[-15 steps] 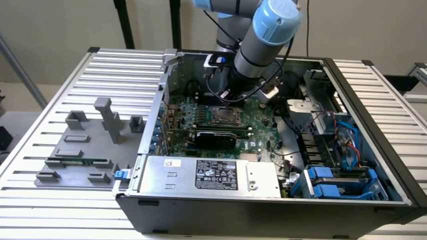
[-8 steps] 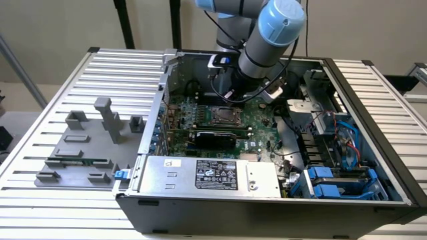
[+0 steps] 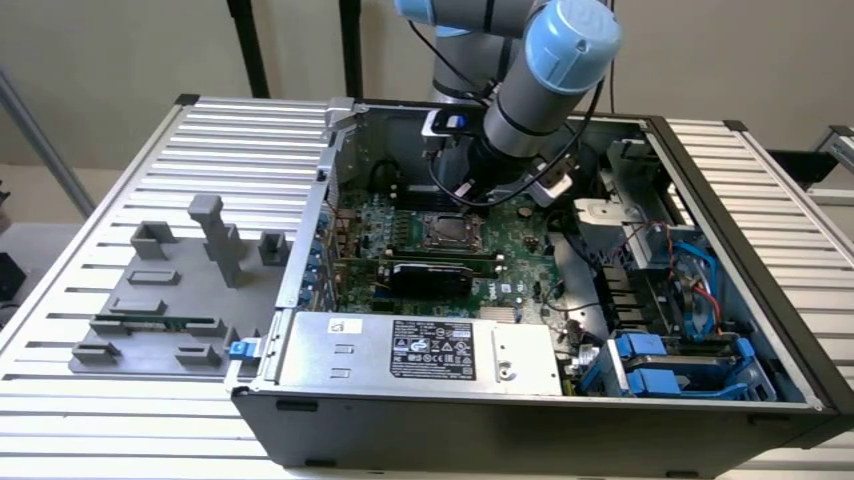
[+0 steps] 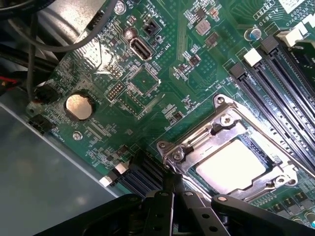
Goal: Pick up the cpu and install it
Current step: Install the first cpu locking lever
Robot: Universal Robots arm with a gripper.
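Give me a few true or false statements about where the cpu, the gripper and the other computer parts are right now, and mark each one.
1. The cpu sits in the motherboard socket. True.
2. The gripper is wide open. False: it is shut, holding nothing.
3. A round coin battery is on the motherboard. True.
4. The computer case has its side cover on. False: it is open, insides exposed.
5. A green memory stick lies on the grey fixture outside the case. True.
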